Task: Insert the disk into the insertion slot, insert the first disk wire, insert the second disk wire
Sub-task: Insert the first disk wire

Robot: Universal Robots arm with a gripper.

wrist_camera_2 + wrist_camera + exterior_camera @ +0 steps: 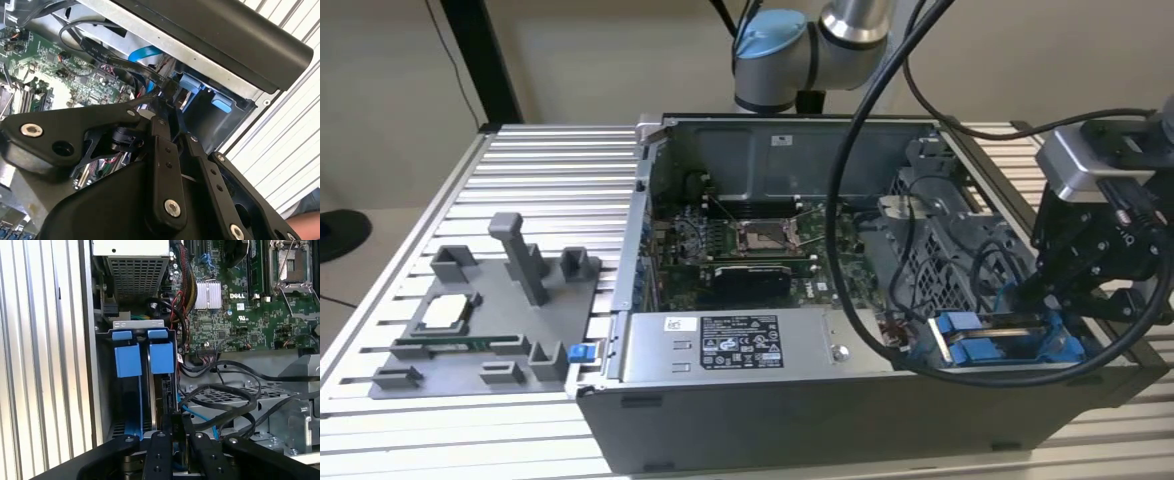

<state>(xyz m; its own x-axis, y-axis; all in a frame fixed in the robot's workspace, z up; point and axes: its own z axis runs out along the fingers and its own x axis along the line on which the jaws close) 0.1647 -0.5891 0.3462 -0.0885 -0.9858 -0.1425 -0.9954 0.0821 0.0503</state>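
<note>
Claw [175, 424]: closed, tips at a black wire [107, 57], likely to steer its plug; actual pinch not discernible.
Disk [163, 390]: seated edgewise in slot [136, 324], just ahead of claw, ready for wiring.
Computer case [761, 400]: open on table [534, 170], giving claw access.

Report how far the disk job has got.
Done, it seems: the disk sits in the slot. In hand: the gripper is down at the slot's end, by a black wire. Left: whether either wire is plugged cannot be seen.
</note>
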